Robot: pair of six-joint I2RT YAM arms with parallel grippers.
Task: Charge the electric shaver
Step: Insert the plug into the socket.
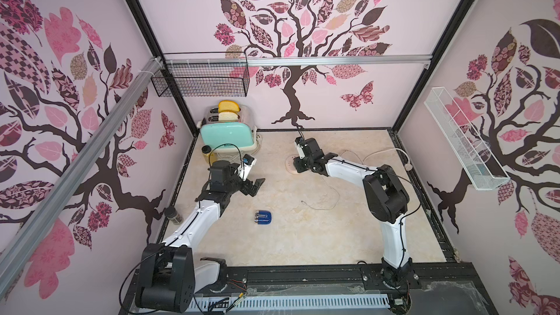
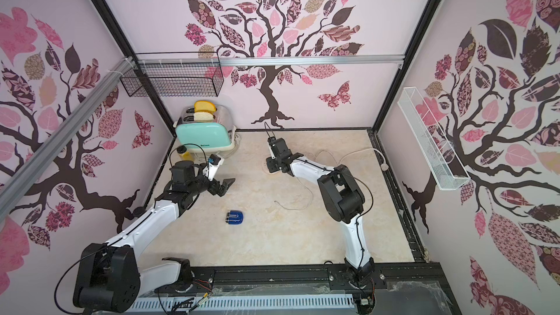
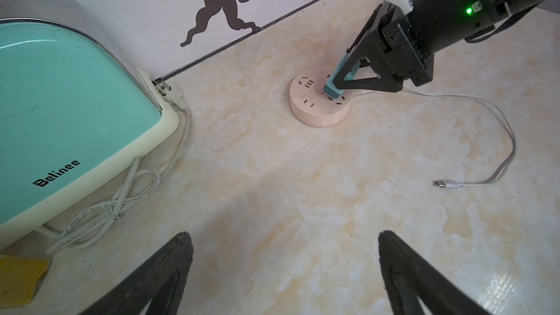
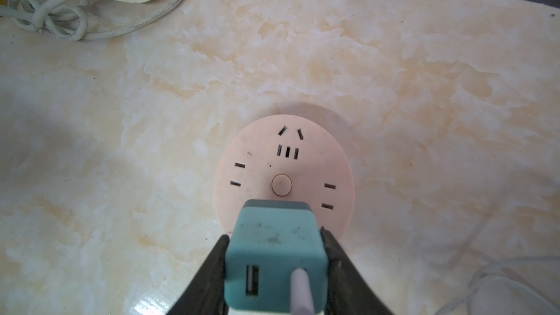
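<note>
The electric shaver (image 1: pixel 263 217) (image 2: pixel 234 218), dark blue with a silver ridged head, lies alone on the marble table, nearer the front than both grippers. My left gripper (image 1: pixel 254 185) (image 3: pixel 285 236) hovers open behind it, nothing between its fingers. My right gripper (image 3: pixel 333 87) (image 4: pixel 275 234) is shut on a mint-green plug adapter (image 4: pixel 272 246). The adapter stands tilted on the top of the round pink socket disc (image 4: pixel 283 159) (image 3: pixel 315 107); its prongs are hidden. A white cable leaves the adapter and ends in a loose silver plug (image 3: pixel 442 183) on the table.
A mint toaster (image 1: pixel 225 136) with bread slices stands at the back left, its bundled cord (image 3: pixel 127 204) beside it. A yellow jar (image 1: pixel 207 153) and a dark jar (image 1: pixel 172 215) sit along the left wall. A black wire basket (image 1: pixel 203 78) and a white shelf (image 1: pixel 463 137) hang on the walls.
</note>
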